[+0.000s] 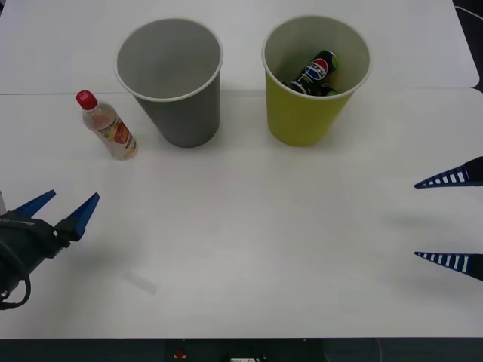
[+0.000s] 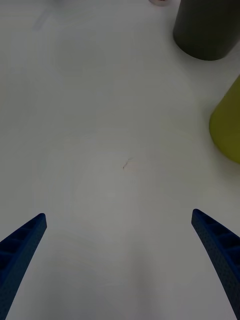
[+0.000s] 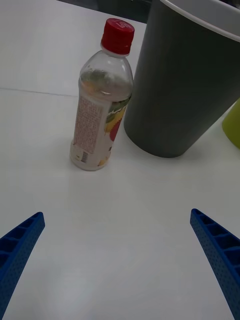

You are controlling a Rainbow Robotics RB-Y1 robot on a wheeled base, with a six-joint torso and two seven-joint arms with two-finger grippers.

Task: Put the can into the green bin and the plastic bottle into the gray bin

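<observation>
I see the can [image 1: 318, 72] inside the green bin [image 1: 302, 121], upper right. The plastic bottle [image 1: 108, 126] stands left of the gray bin [image 1: 185, 113]. Left pincer [image 1: 66, 204] and right pincer [image 1: 447, 219] both spread wide, empty.

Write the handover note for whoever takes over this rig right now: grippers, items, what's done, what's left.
Left gripper: open, empty, low at the table's left, facing the bottle.
Right gripper: open, empty, at the table's right edge.
Small dark Pepsi can: lies inside the yellow-green cup-shaped bin. Done.
Clear plastic bottle with red cap: stands upright on the white table, just left of the gray cup-shaped bin.
Left to do: grasp the bottle, likely with the left gripper, and drop it into the gray bin.
</observation>
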